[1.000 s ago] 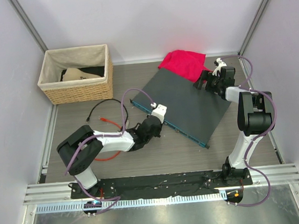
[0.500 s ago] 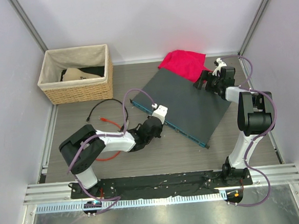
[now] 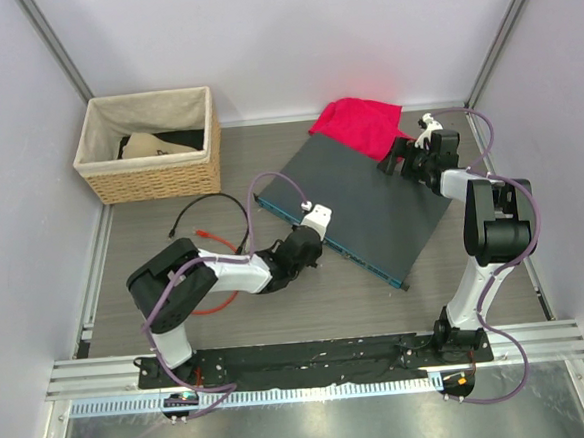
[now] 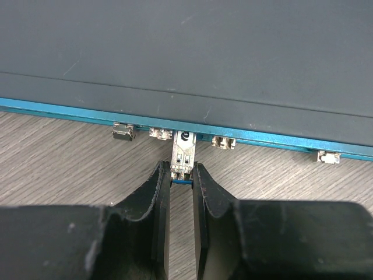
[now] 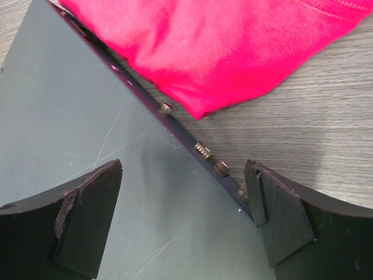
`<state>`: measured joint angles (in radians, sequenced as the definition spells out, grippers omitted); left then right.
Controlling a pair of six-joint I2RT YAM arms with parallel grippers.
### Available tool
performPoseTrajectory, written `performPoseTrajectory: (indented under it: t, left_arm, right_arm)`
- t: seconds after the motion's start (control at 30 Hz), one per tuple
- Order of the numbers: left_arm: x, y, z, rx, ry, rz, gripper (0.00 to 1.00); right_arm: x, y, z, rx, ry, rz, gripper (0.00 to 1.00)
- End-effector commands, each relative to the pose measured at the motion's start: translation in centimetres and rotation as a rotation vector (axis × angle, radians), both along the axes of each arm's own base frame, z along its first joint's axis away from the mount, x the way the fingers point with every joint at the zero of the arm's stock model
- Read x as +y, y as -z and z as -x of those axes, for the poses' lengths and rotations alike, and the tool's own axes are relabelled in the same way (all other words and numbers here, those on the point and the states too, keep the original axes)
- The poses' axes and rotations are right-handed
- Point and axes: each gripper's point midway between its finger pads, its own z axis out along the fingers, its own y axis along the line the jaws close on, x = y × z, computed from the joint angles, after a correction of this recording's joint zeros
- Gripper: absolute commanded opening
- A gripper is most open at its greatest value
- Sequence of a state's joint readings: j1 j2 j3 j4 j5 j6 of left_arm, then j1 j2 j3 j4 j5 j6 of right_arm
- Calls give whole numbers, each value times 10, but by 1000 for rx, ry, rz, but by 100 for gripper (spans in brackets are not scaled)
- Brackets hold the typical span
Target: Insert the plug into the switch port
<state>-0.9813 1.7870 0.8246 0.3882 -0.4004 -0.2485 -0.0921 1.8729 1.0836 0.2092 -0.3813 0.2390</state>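
Observation:
The switch is a flat dark-grey box [image 3: 361,199] with a teal-blue front face [image 4: 70,109] that carries a row of small ports [image 4: 223,142]. In the left wrist view, a silver plug [image 4: 182,153] with a blue tab stands with its front end in one port, between two neighbouring ports. My left gripper [image 4: 181,175] is shut on the plug's rear end; in the top view it [image 3: 309,240] sits at the switch's front edge. My right gripper [image 5: 183,204] is open, straddling the switch's back edge [image 5: 204,150], and holds nothing.
A red cloth [image 3: 358,124] lies against the switch's far corner, right by my right gripper [image 3: 400,161]. A woven basket [image 3: 148,144] stands at the back left. A black cable [image 3: 196,208] and a red one [image 3: 213,240] lie on the table behind and under my left arm.
My left gripper has crept a little to the right, toward the switch's front face, with the plug. The right arm has not moved.

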Motion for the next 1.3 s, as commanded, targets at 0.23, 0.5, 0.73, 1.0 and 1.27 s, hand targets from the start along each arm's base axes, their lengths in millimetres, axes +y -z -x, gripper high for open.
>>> performPoseTrajectory:
  t: [0.23, 0.5, 0.73, 1.0, 1.27]
  left_arm:
    - [-34, -76, -26, -145, -15, 222, 47]
    - [-4, -80, -5, -81, -31, 178, 73]
    - [17, -59, 17, 44, -46, 98, 64]
    - [20, -28, 28, 154, -44, 21, 32]
    - [7, -12, 15, 156, -41, -32, 5]
  right_arm:
    - [1, -10, -5, -46, -16, 1, 95]
    - [-1, -9, -5, -43, -13, 8, 95]
    - [-1, -8, -5, -41, -14, 6, 95]
    - [0, -8, -6, -43, -18, 5, 95]
    - [0, -6, -7, -38, -18, 3, 95]
